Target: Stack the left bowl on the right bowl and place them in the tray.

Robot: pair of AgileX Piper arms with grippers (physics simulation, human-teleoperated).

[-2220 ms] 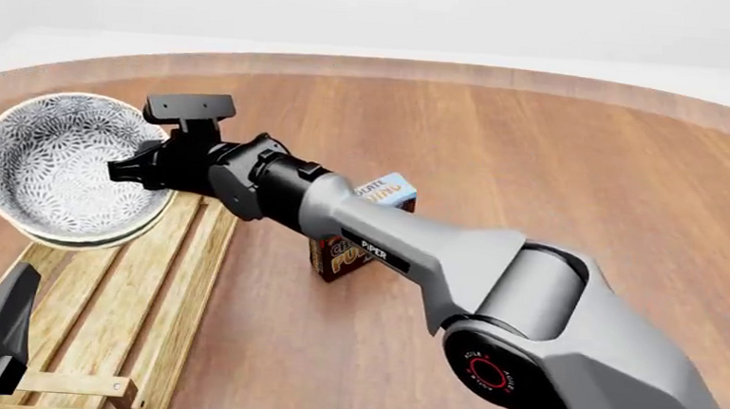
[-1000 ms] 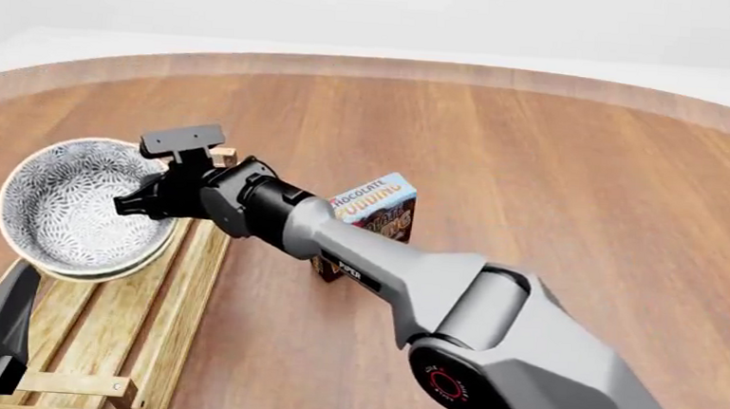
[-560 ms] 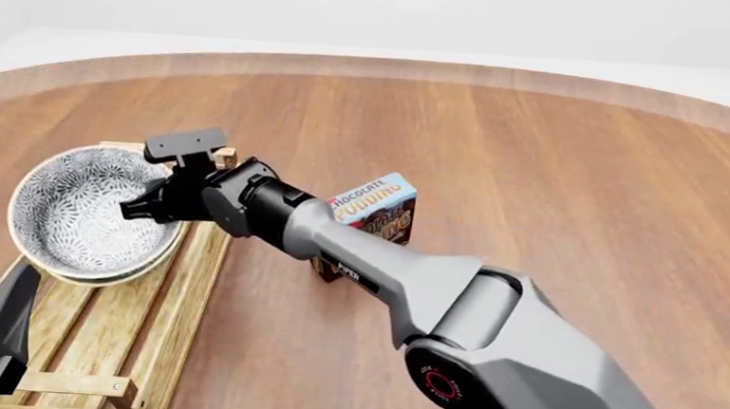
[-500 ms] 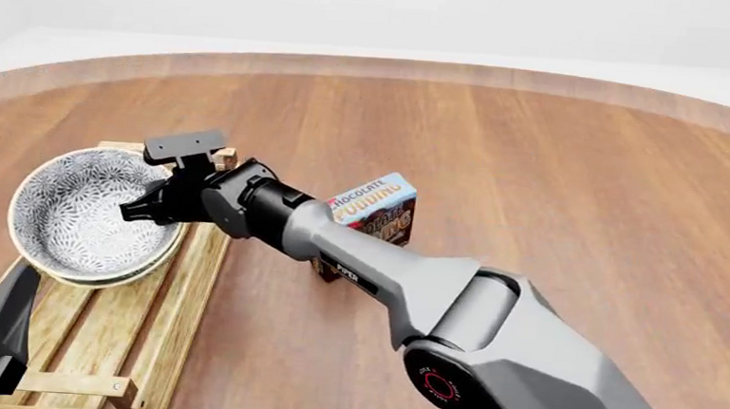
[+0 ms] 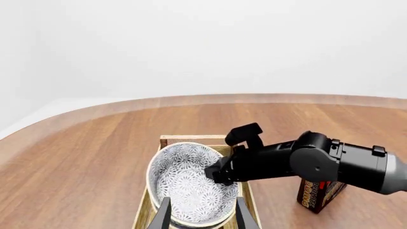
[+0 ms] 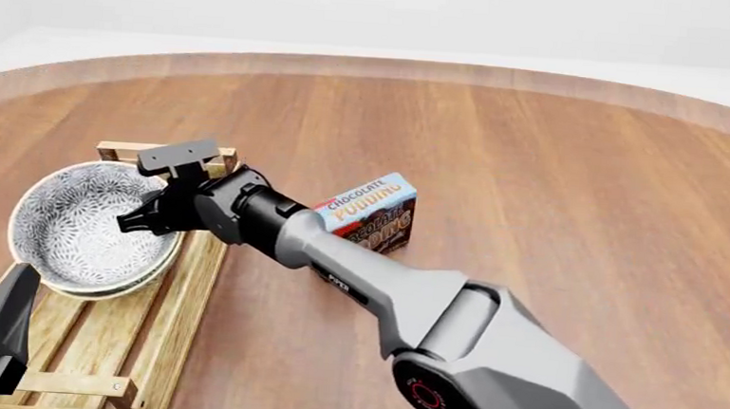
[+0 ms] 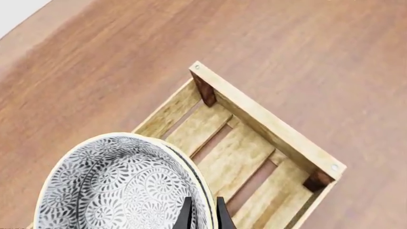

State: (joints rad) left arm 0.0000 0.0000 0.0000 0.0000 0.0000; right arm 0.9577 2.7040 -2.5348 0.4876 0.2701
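Two nested white floral-patterned bowls (image 6: 85, 230), their rim pinched by the right gripper (image 6: 136, 221), sit over the light-wood slatted tray (image 6: 141, 329) at lower left; left jaws open.

Grey right arm (image 6: 458, 343), black wrist, red ring marking, black tool (image 6: 136, 221).

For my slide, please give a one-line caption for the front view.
Right arm's fingers pinch the rim of the stacked bowls over the tray, pudding box behind.

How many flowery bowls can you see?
2, nested together: the left bowl sits inside the right bowl, of which only a rim edge shows. The right gripper pinches their rim over the tray.
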